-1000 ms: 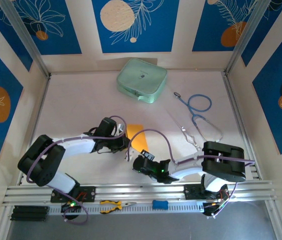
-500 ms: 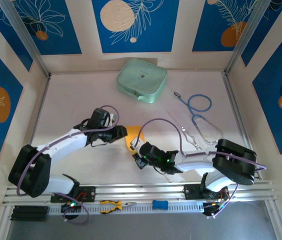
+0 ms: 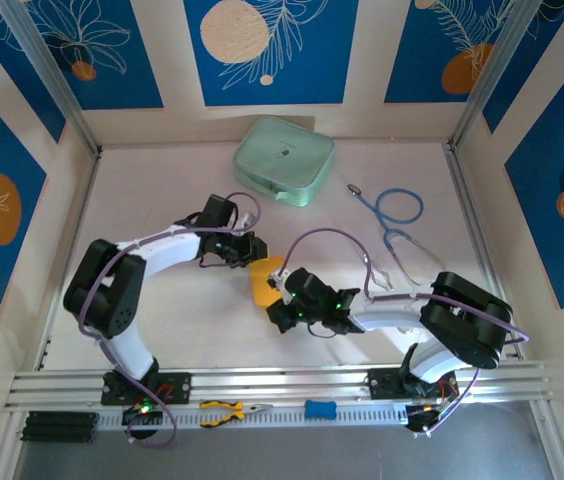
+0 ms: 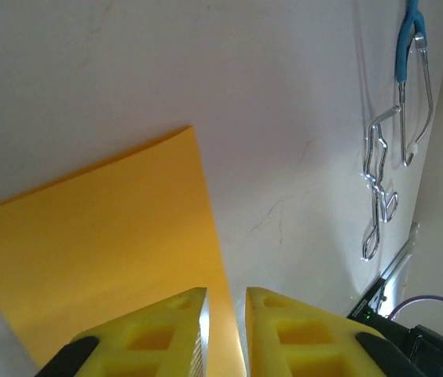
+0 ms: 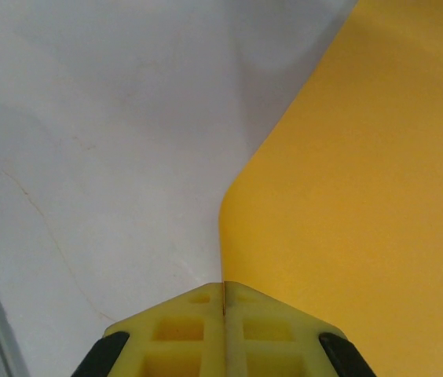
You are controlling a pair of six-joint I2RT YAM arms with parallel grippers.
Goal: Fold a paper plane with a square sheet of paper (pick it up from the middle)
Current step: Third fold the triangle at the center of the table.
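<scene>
At the right tool (image 5: 223, 297) the yellow fingers (image 5: 176, 334) are pressed flat together, with a thin edge of the square sheet of paper (image 5: 363, 196) nipped between them. From that pinch the sheet bows up and away to one side, its edge curving off the pale worktop (image 5: 88, 118). Across from it, the left tool (image 4: 225, 306) has its jaws only a sliver apart. The sheet's long edge runs down into that gap, but whether it is gripped there I cannot tell. From above, the sheet sits mid-worktop between the two tools. It is well short of the pale green case (image 3: 284, 160) at the back and the stethoscope (image 3: 402, 215) off to the right.

As for progress, I'd judge this is early going. The paper is off the worktop at one side and in hand, so the pick-up looks done. What shows is a plain orange-yellow panel with one square corner, smooth, with no lengthwise creases and no pointed nose. Whether it is doubled over once I can't make out. Nearly all the folding into a plane looks left to do.
</scene>
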